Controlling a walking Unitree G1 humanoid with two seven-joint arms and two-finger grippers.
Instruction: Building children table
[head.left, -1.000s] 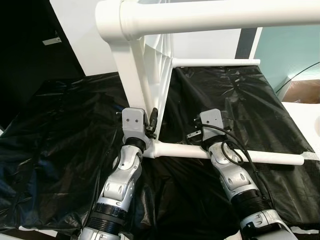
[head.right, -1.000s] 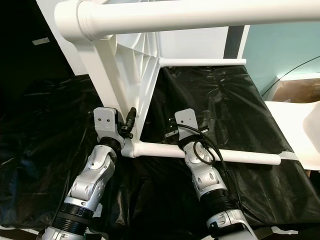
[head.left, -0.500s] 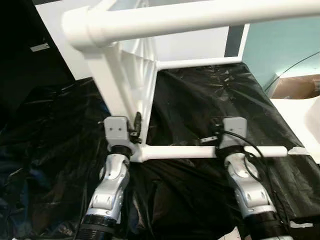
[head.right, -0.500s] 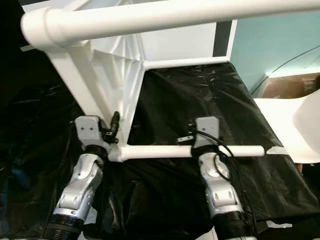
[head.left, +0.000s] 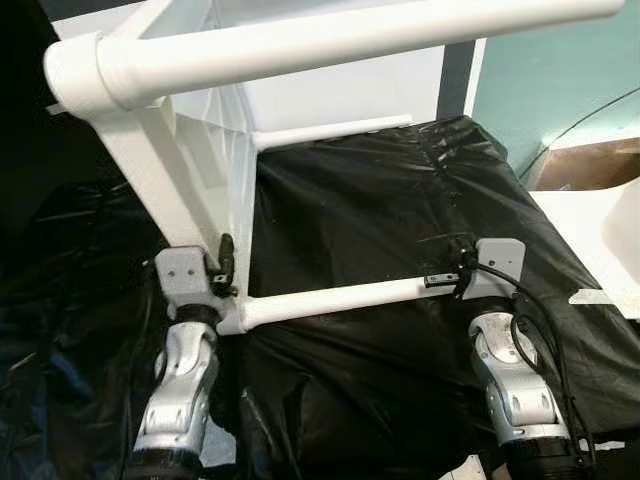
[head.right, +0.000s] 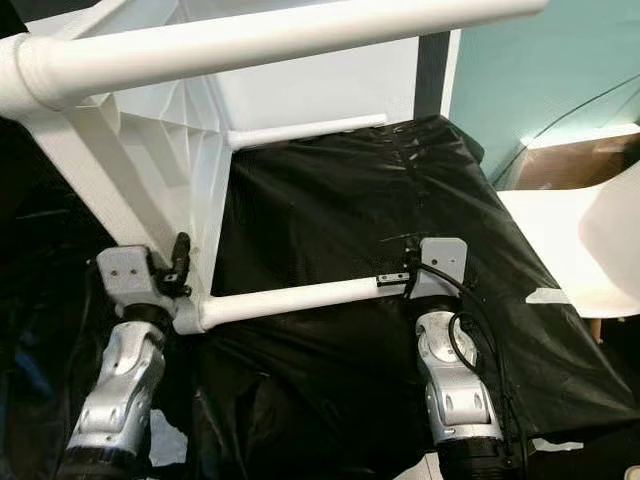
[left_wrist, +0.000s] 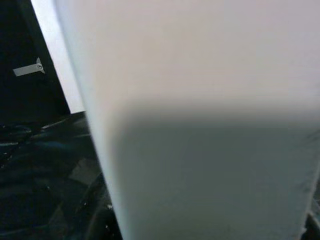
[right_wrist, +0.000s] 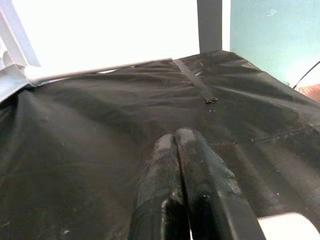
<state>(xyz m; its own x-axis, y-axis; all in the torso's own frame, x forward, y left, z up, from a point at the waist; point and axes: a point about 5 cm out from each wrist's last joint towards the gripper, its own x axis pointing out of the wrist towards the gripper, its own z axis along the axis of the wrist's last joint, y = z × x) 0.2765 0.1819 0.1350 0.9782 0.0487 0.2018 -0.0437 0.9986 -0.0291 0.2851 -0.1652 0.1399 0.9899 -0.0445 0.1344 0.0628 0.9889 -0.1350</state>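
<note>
I see no brand, label or readable writing anywhere; the only marks are a small pale strip of tape (left_wrist: 27, 69) on the dark wall in my left wrist view and a white strip of tape (head.left: 598, 296) on the black plastic sheet (head.left: 380, 210) at my right. I see no containers holding anything.

The white children table (head.left: 190, 190) lies tipped on its side on that black sheet, its ribbed underside facing my right. One white leg (head.left: 330, 42) runs across the top of my head views, another leg (head.left: 330, 131) lies along the far edge of the sheet, and the nearest leg (head.left: 330, 300) stretches across in front of me just above the sheet.

My left gripper (head.left: 222, 262) is up against the table's corner where that near leg joins the frame. My left wrist camera is so close that the white plastic blurs, and I cannot tell how those fingers stand.

My right gripper (right_wrist: 175, 142) sits at the free end of the near leg. Its two black fingers (right_wrist: 200, 165) are pressed together with nothing between them, pointing out over the sheet.

To my far right lie a white surface (head.left: 600, 225) and a brown cardboard piece (head.left: 585, 165).
</note>
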